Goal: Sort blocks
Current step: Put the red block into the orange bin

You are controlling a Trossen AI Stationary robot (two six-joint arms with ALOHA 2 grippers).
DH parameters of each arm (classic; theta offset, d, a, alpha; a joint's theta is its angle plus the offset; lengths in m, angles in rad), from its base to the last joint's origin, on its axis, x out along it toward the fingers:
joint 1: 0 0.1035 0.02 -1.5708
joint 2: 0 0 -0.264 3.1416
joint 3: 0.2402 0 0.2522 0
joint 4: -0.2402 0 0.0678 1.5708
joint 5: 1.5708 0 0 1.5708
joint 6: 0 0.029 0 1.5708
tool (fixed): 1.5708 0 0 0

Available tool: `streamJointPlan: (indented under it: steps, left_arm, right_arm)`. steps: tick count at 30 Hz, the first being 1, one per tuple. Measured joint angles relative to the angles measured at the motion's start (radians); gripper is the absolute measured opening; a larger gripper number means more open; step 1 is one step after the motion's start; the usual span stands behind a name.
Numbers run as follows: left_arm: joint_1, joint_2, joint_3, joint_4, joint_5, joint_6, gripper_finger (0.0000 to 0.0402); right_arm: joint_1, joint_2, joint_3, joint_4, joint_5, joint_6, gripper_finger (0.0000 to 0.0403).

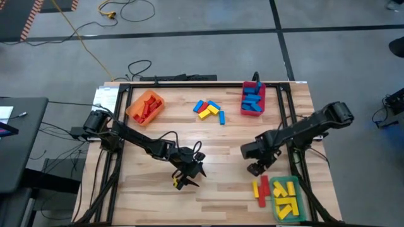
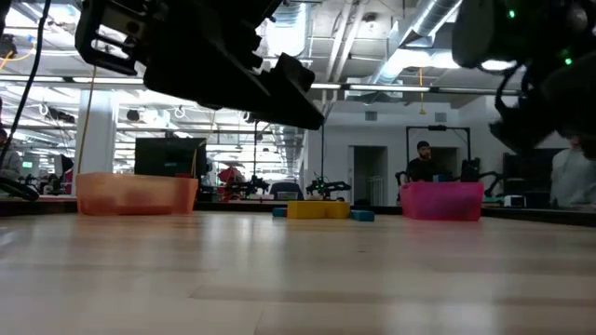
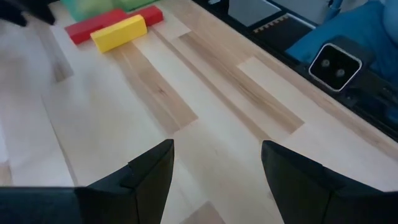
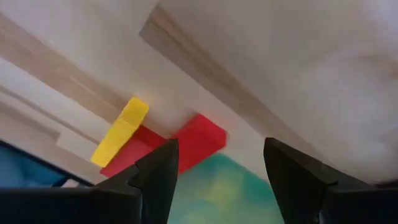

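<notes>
A yellow block (image 4: 121,132) and two red blocks (image 4: 198,140) lie flat on the table beside the green bin (image 1: 285,198), which holds yellow blocks. My right gripper (image 1: 255,167) hangs open just above and to the far side of them, pointing steeply down, with nothing between its fingers (image 4: 217,155). My left gripper (image 1: 184,175) stands open over bare wood at the middle near part of the table (image 3: 214,155); it also sees those same blocks (image 3: 119,32) ahead. A loose pile of blue and yellow blocks (image 1: 209,110) lies at the far middle.
An orange bin (image 1: 145,106) with red blocks stands far left, and a red bin (image 1: 252,99) with blue blocks far right. A black frame runs along the table's edges (image 1: 120,120). Bare wood lies between the two grippers. People show in the room behind (image 2: 424,163).
</notes>
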State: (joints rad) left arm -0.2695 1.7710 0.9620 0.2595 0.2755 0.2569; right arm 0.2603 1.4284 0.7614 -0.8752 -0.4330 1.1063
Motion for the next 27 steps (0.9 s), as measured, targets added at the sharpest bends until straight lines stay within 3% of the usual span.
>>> streamJointPlan:
  steps: [6,16,23,27]
  left_arm:
    - [0.0,0.0,0.0,0.0,-0.003,0.015,0.0238]
    - [0.0,0.0,-0.001,0.025,-0.003,0.027,0.0238]
    - [0.0,0.0,-0.001,0.027,-0.003,0.026,0.0238]
    - [0.0,0.0,-0.001,0.028,-0.003,0.027,0.0238]
  right_arm:
    - [0.022,-0.001,-0.095,0.202,-0.076,0.096,0.0251]
    - [0.055,-0.002,-0.149,0.235,-0.122,0.162,0.0251]
    - [0.095,0.002,-0.221,0.519,-0.144,0.328,0.0251]
    - [0.11,0.043,-0.222,0.51,-0.147,0.367,0.0251]
